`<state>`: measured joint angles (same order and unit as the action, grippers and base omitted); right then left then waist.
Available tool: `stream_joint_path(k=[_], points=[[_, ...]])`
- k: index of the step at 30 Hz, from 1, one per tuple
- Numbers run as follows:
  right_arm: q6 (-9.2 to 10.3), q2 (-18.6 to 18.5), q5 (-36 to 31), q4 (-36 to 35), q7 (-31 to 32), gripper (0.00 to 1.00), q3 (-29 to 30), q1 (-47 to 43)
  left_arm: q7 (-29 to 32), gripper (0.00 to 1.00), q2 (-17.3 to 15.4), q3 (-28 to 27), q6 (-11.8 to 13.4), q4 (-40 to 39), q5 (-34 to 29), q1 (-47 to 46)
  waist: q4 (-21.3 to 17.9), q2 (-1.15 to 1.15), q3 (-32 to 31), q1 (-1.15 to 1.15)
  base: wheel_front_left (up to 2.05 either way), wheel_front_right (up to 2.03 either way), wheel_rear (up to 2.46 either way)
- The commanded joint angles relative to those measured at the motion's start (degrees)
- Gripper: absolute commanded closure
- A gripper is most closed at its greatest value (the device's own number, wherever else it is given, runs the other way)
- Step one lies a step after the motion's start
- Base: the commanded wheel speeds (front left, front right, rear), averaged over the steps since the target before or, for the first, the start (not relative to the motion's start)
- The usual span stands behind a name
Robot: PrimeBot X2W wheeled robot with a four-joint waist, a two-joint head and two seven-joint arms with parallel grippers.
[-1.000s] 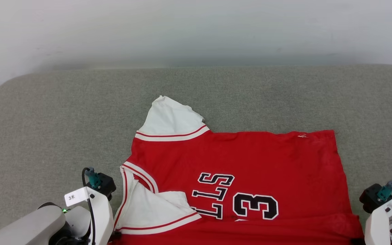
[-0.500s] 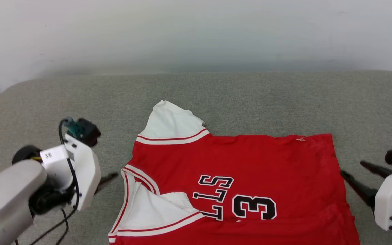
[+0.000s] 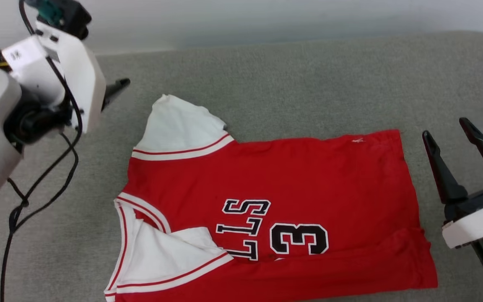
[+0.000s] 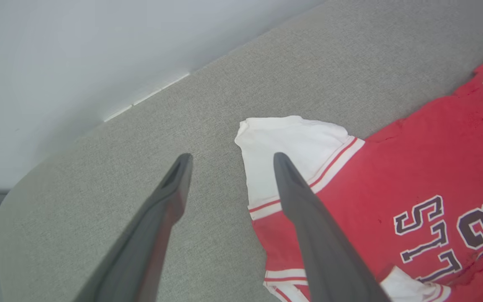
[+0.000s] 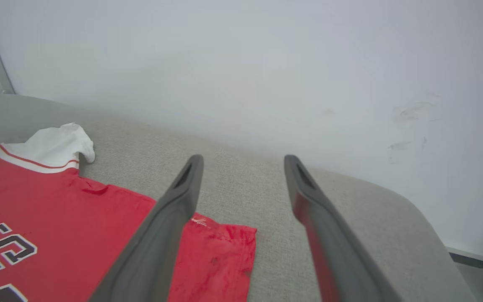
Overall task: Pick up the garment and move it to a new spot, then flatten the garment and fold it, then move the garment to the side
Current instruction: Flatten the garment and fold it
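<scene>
A grey padded surface (image 3: 292, 75) spreads below a pale wall (image 5: 266, 63). The garment (image 3: 308, 176) lies on it, near edge folded over part of the print, one white sleeve (image 3: 178, 126) pointing away. The left gripper (image 4: 232, 156) hovers near that sleeve, jaws wide apart, holding nothing; the right gripper (image 3: 445, 128) hangs beside the hem, equally spread and empty

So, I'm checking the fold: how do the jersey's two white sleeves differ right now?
The far sleeve sticks out past the red body onto the grey cushion; the near sleeve is folded in over it. The far sleeve hides no print; the near sleeve overlaps the lettering. Both are white with red-striped trim.
</scene>
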<state>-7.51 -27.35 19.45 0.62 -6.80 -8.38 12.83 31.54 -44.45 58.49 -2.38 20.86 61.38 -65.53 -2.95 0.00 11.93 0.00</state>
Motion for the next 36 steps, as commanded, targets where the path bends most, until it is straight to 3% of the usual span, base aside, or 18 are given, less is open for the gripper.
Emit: stream_joint_path(k=[1, 5, 10, 24, 25, 26, 32, 36], points=[[0.04, 2.55, -2.34, -3.13, -0.01, 0.0, 1.91, -1.75, 2.13, 0.0, 1.18, -0.72, 0.09, 2.06, 0.67, -3.17, -2.77, 0.0, 5.09, 0.0, 0.0, 0.0, 0.0], [0.04, 6.51, -5.42, -8.51, 1.11, 0.0, 3.75, -3.39, 8.58, 0.0, 3.46, -1.12, 0.07, 6.67, 2.51, -8.7, -4.86, 0.0, 9.76, 0.0, 0.0, 0.0, 0.0], [0.04, 8.65, -6.83, -11.97, 2.22, 0.0, 4.28, -2.13, 17.21, 0.0, 4.83, 0.66, -0.14, 10.78, 2.37, -13.84, -6.96, 0.0, 14.68, 0.0, 0.0, 0.0, 0.0], [0.04, 9.43, -6.37, -10.88, 1.45, 0.0, 3.07, 1.96, 20.92, 0.0, 7.07, 5.76, -1.17, 19.03, -0.36, -11.79, -8.81, 0.0, 20.15, 0.0, 0.0, 0.0, 0.0], [0.04, 9.03, -6.37, -10.73, 1.52, 0.0, 3.18, 2.28, 21.09, 0.82, 7.28, 6.1, -1.53, 19.42, -0.3, -11.39, -8.64, 0.0, 20.03, 0.0, 0.0, 0.0, 0.0], [0.04, 8.45, -6.47, -10.68, 1.61, 0.0, 3.24, 2.69, 21.17, 1.0, 7.4, 6.36, -1.94, 19.71, -0.24, -11.12, -8.46, 0.0, 19.81, 0.0, 0.0, 0.0, 0.0], [0.04, 3.07, -7.7, -11.49, 4.85, 0.0, 2.98, 6.42, 18.13, 1.0, 8.57, 7.23, -3.77, 19.42, -1.75, -12.23, -6.53, 0.0, 16.51, 0.0, 0.0, 0.0, 0.0], [0.04, -4.23, -6.65, -12.06, 14.77, 0.0, -1.16, 11.49, 14.98, 1.0, 10.1, 8.37, -4.63, 18.39, -2.86, -12.69, -4.66, 0.0, 13.67, 0.0, 0.0, 0.0, 0.0]])
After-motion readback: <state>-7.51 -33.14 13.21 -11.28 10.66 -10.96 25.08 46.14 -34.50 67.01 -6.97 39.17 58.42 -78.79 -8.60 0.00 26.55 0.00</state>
